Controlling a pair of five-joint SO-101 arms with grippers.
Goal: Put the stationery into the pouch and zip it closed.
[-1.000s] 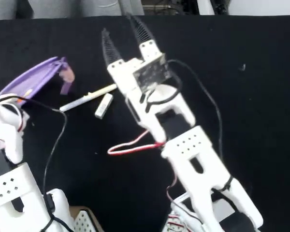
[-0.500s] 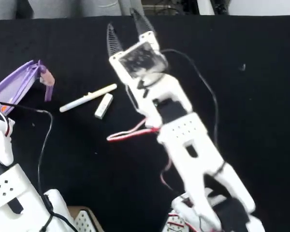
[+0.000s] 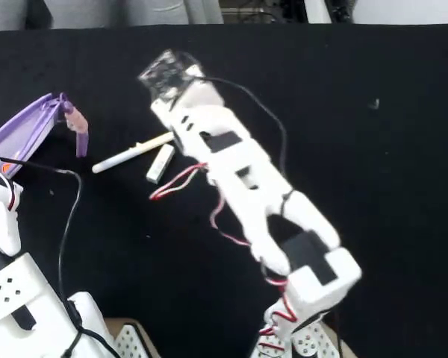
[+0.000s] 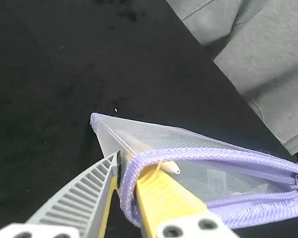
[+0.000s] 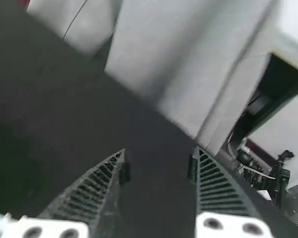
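A matte black cloth covers the table (image 3: 388, 186), with pale grey panels (image 3: 119, 11) along the top edge of the high view. At the upper left lies the pouch (image 3: 26, 130), a flat wedge of ribbed clear plastic edged in woven purple zip tape, a pinkish tab (image 3: 78, 127) hanging from its raised corner. The left gripper (image 4: 126, 168) is clamped on the pouch's zip edge, with one grey ribbed finger (image 4: 79, 198) outside and one yellow finger (image 4: 161, 198) inside the mouth. Through the clear wall a slim white tip (image 4: 171, 168) shows, though what it belongs to is hard to make out. Just right of the pouch on the cloth a slender cream pen (image 3: 131, 153) lies slanted, and beside its upper end is a short white stub (image 3: 160, 162) whose kind cannot be told. The right arm (image 3: 239, 179), made of blocky white plastic, stretches from the bottom centre towards the upper middle. It crosses over the pen's far end, with a red wire (image 3: 172, 186) looping beside it. The arm's wrist block hides its fingers in the high view. The right gripper (image 5: 159, 158) has its black ribbed fingers (image 5: 97, 183) spread apart with nothing between them, above bare cloth. The left arm (image 3: 7, 224) is cut off at the lower left corner, and a black cable (image 3: 67, 224) trails across it.
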